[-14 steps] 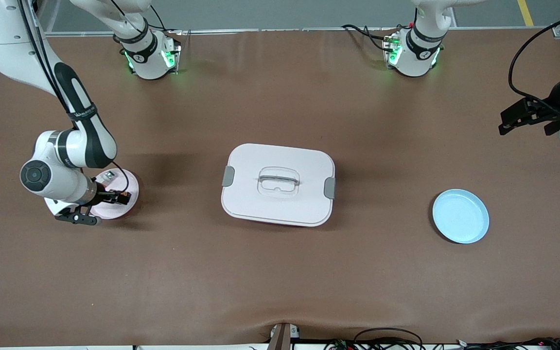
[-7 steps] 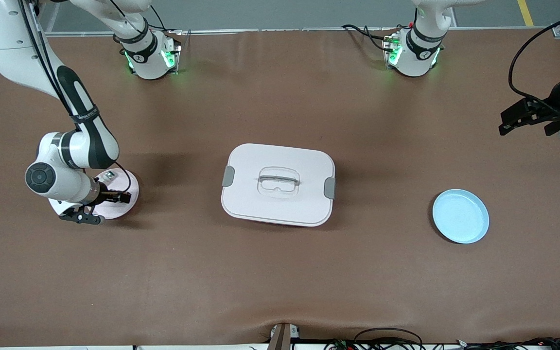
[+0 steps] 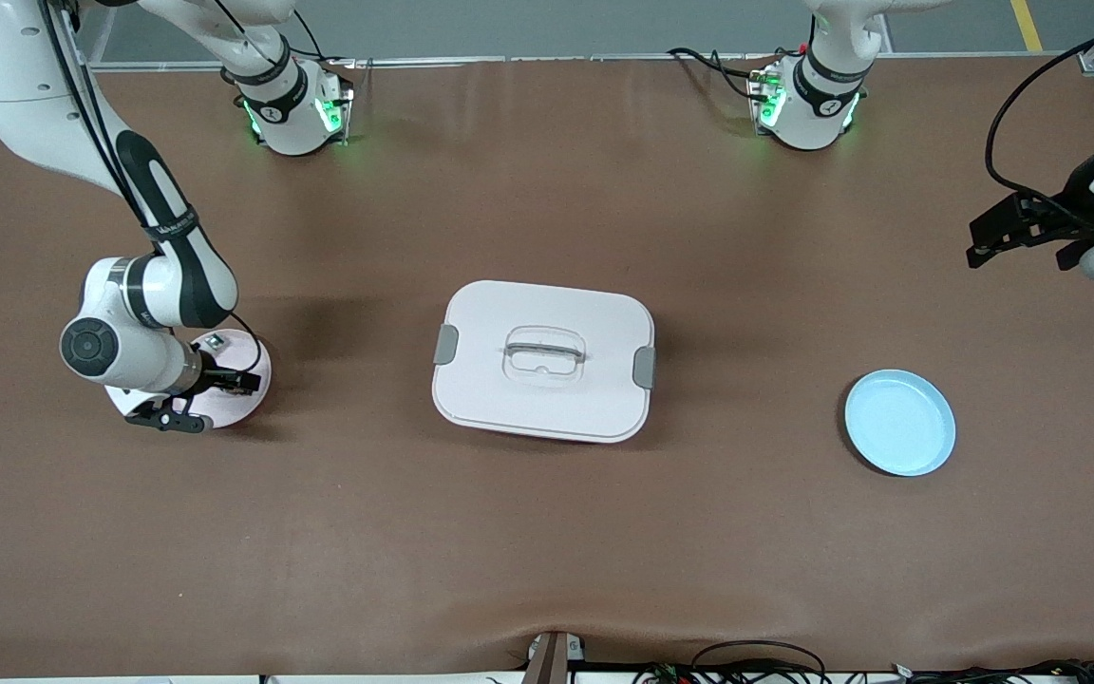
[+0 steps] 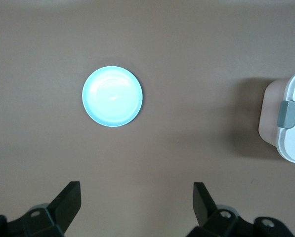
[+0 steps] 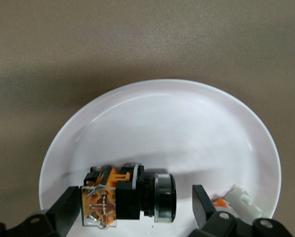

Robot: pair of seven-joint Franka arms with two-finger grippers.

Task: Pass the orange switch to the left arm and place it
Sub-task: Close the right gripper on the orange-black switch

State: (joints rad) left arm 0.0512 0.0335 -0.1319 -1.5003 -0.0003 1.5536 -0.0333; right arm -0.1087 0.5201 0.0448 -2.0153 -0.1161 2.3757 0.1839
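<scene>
Right gripper [image 5: 132,207] jaws wide, straddling orange switch [image 5: 127,196] on plate [image 5: 187,128].

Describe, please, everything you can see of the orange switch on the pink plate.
The orange switch is a small blocky part: an orange and black body, a clear end with metal contacts, and a round black and silver head. It lies on its side on the pink plate, between the open fingers of the right gripper, not yet gripped.

The front camera looks down from high across the table [image 3: 547,532], facing both arm bases. The left wrist camera looks straight down from high at the blue plate [image 4: 112,96]; the right's sits close over the pink plate [image 5: 187,118].
</scene>
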